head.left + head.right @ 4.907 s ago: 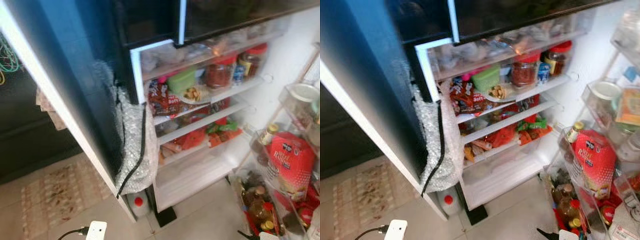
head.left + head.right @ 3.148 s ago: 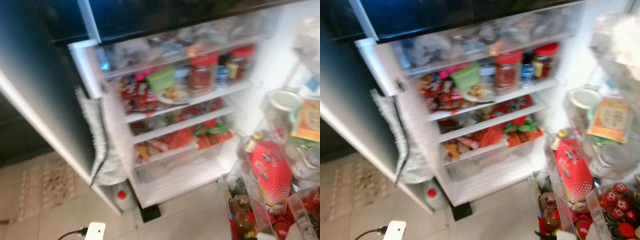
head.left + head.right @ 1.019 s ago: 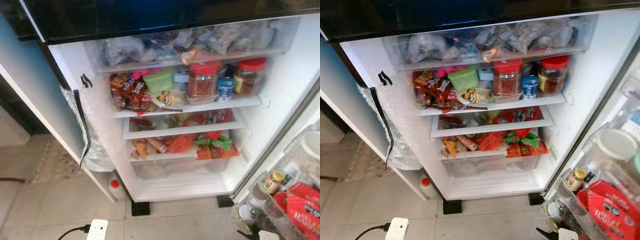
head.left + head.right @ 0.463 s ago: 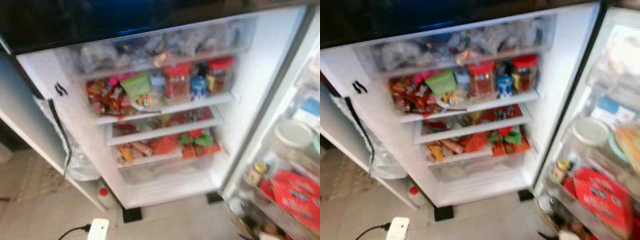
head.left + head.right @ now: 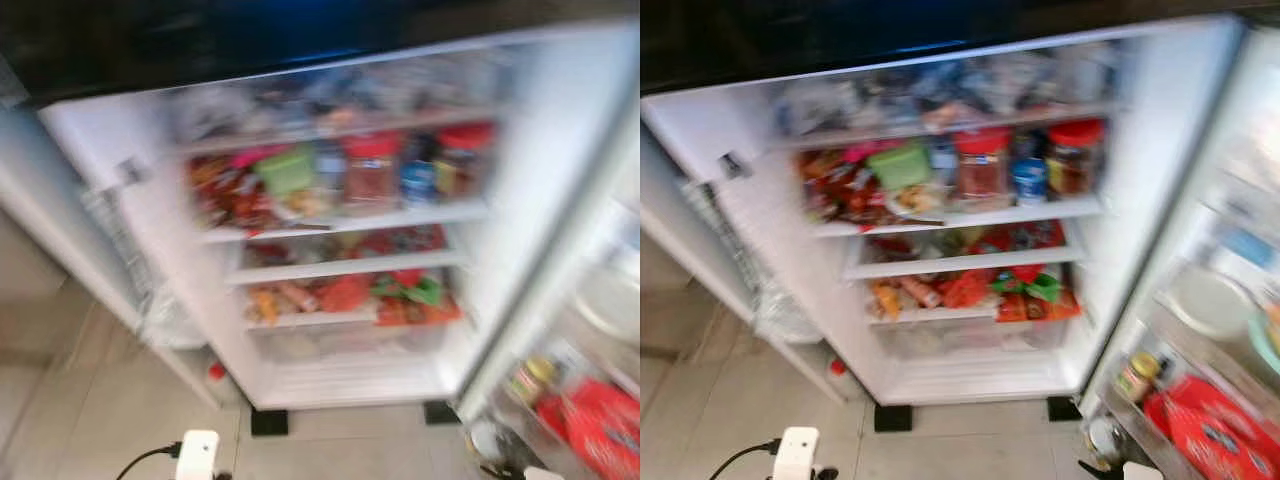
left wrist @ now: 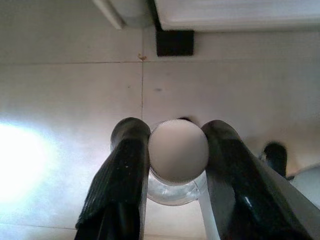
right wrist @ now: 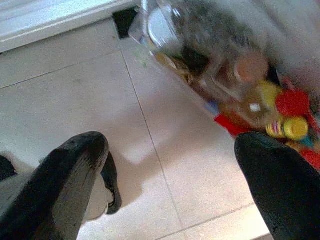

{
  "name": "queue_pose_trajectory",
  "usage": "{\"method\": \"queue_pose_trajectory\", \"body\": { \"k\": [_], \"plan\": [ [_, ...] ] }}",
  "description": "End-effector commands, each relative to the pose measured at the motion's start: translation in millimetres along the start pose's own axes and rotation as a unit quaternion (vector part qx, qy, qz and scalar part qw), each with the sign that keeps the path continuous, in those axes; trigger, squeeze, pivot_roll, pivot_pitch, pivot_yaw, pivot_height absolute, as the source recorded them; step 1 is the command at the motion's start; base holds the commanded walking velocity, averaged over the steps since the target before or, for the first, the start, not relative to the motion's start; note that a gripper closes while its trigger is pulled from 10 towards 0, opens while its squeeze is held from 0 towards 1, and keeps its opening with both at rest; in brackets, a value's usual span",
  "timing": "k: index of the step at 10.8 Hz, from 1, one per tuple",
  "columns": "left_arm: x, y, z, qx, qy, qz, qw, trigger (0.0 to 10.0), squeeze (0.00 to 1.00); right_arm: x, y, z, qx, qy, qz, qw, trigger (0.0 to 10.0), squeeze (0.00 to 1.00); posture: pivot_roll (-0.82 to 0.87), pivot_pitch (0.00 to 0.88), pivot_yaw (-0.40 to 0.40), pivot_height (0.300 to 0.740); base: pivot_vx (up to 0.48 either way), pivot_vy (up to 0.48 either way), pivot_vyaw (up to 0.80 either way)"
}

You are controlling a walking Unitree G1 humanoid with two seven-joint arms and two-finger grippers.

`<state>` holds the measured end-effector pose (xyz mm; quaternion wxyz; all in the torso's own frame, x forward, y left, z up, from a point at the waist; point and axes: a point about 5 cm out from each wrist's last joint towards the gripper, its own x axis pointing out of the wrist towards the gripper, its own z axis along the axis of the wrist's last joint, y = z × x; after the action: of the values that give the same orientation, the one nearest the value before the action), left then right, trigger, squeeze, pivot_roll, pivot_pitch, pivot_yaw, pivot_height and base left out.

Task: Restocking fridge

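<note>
White-capped clear bottle (image 6: 178,155) clamped in left gripper (image 6: 175,150).

We see pale floor tiles (image 5: 700,410) below, and a small red-capped jug (image 5: 837,372) on them near the wall.

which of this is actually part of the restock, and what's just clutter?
Part of the job:
- white-capped bottle, held between the left gripper's fingers
- open fridge with its packed shelves and door racks
- right gripper, open, holding nothing

Just lying about:
- red-capped jug beside the fridge base
</note>
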<state>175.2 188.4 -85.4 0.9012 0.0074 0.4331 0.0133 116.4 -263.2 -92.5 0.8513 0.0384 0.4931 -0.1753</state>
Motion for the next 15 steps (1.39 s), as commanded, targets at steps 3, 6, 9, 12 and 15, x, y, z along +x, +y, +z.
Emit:
{"method": "queue_pose_trajectory", "body": {
  "k": [3,6,9,12,15],
  "plan": [
    [0.5,5.1,110,0.003,-0.249,-0.006,0.969,10.0,0.00,-0.4,6.0,-5,-0.001,0.009,0.012,1.000,10.0,0.00,-0.14,0.042,0.082,0.740,0.000,0.000,0.00],
    [-13.3,-6.6,135,0.045,-0.352,-0.033,0.934,10.0,0.00,-0.8,4.3,-7,-0.006,0.012,0.014,1.000,10.0,0.00,-0.13,0.051,0.083,0.740,0.000,0.000,0.00],
    [-18.3,-21.8,122,0.004,-0.353,-0.095,0.931,10.0,0.00,-1.3,5.2,-10,-0.004,0.017,0.013,1.000,10.0,0.00,-0.12,0.061,0.092,0.740,0.000,0.000,0.00],
    [-16.8,-25.3,131,0.010,-0.348,-0.110,0.931,10.0,0.00,-1.6,6.3,-13,0.005,0.023,0.014,1.000,10.0,0.00,-0.13,0.050,0.107,0.740,0.081,0.000,-0.25],
    [-16.5,-21.0,134,0.017,-0.343,-0.112,0.932,10.0,0.00,-1.9,6.7,-13,0.001,0.018,0.017,1.000,10.0,0.00,-0.14,0.032,0.116,0.740,0.356,0.000,-0.38]
  ]
}}
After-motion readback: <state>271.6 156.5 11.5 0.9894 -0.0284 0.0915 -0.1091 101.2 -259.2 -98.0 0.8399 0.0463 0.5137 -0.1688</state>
